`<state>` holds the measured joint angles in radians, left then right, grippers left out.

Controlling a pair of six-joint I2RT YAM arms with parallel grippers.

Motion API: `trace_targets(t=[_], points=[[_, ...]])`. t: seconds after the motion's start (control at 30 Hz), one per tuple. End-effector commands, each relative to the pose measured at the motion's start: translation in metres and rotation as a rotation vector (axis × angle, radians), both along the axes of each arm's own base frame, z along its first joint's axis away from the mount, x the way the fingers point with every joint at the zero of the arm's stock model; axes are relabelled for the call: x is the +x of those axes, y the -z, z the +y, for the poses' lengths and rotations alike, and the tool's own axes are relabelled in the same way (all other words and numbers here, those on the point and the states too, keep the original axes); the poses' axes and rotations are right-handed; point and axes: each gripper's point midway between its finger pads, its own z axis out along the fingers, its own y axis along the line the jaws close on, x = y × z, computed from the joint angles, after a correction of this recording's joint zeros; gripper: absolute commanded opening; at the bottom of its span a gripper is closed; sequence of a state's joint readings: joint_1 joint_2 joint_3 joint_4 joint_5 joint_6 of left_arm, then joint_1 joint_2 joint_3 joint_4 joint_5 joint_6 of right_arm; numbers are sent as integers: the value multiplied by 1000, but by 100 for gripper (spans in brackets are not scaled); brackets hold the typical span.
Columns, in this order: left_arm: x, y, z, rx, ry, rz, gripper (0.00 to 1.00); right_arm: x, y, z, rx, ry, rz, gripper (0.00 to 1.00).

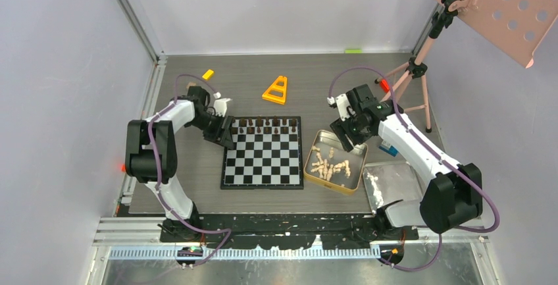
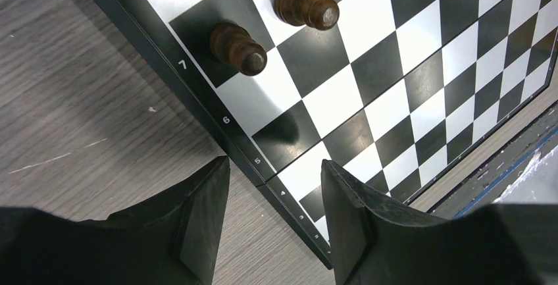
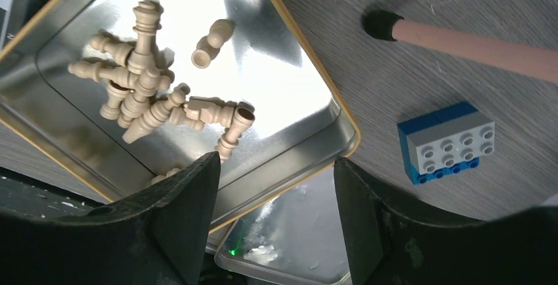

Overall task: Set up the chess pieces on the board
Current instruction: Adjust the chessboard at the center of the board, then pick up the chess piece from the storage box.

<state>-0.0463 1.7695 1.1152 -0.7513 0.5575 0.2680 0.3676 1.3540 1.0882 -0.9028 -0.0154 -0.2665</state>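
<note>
Tripod leg and toy brick lie beside tin holding chess pieces.

Plain pale lilac-grey walls close in the back and both sides, with a metal post running up the far left corner. The table is grey wood-grain, edged on the near side by a metal rail. At the far right a pink tripod stands on it, carrying a pink perforated panel; the light is even and soft.
</note>
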Motion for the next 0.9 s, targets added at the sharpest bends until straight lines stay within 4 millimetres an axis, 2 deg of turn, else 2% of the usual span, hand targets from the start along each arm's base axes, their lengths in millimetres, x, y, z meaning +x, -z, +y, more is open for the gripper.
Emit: trace_targets(t=[0.0, 0.13, 0.27, 0.4, 0.6, 0.7, 0.87], points=[[15, -20, 0, 12, 3, -85, 57, -3, -7, -16, -33, 32, -38, 70], [14, -31, 11, 70, -3, -141, 63, -11, -4, -1, 42, -26, -6, 69], [14, -49, 24, 141, -26, -230, 67, -6, 0, 17, 117, -64, 9, 67], [15, -77, 34, 190, -37, -338, 69, 5, 12, 28, 151, -78, 28, 64], [14, -125, 28, 151, -49, -471, 73, 10, 38, 43, 178, -107, 109, 59], [12, -135, 23, 122, -55, -491, 74, 10, 48, 49, 177, -116, 138, 59], [10, -135, 20, 103, -54, -486, 75, 9, 60, 56, 183, -128, 187, 55]])
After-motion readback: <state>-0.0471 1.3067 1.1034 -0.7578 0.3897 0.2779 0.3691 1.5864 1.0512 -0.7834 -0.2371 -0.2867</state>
